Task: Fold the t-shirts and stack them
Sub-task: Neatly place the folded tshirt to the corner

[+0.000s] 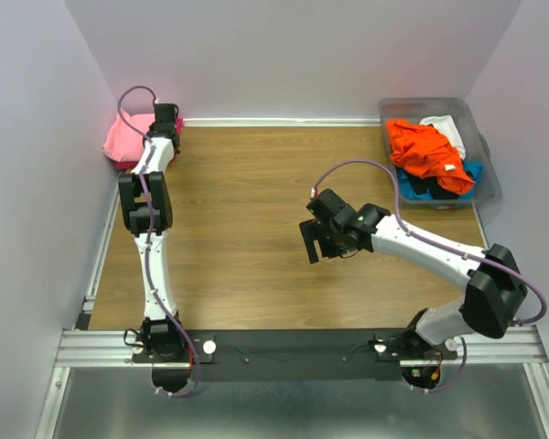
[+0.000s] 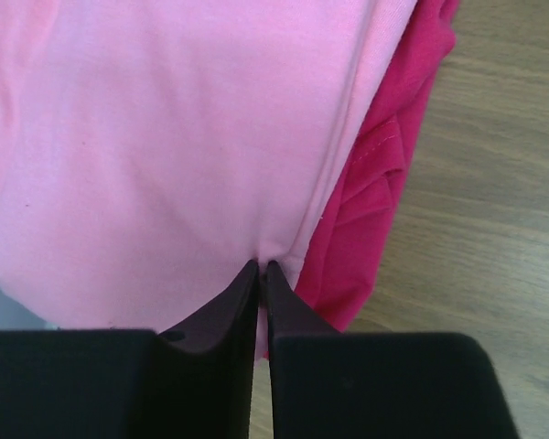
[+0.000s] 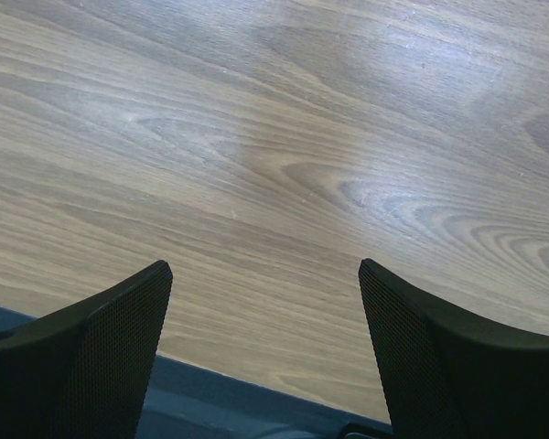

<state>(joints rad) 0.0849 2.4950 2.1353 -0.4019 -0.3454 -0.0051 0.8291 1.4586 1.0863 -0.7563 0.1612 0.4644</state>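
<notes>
Pinching the cloth at the far left corner, the left gripper (image 2: 262, 270) has its fingers drawn almost together. The edge of the light pink t-shirt (image 2: 165, 137) is puckered into the narrow slit between them, so it is clenched on that shirt. The light pink shirt lies on top of the hot-pink t-shirt (image 2: 375, 210), whose stitched hem shows just to the right. Both rest on the wooden table (image 1: 247, 183), hard against the left wall.

This looks like the stacking end of the task. One shirt sits on another in the corner, and the left arm is either tidying the top one or taking it up by its edge; which of the two I cannot tell. If it is a tidy-up, the next move calls for a small pull that leaves the shirt underneath square. If it is a lift, the grip has to catch only the top layer.

Toward the middle of the table, the right gripper (image 3: 263, 265) hangs with its jaws spread wide over bare wood, holding and touching nothing.

At the far right a clear bin (image 1: 480, 119) holds the unfolded shirts: an orange t-shirt (image 1: 425, 146) on top, with a white t-shirt (image 1: 446, 128), a blue t-shirt (image 1: 474, 169) and a black t-shirt (image 1: 421, 189) beneath it. Judging by that heap, much of the work remains, and the free right arm is the nearer one to fetch the next shirt.
</notes>
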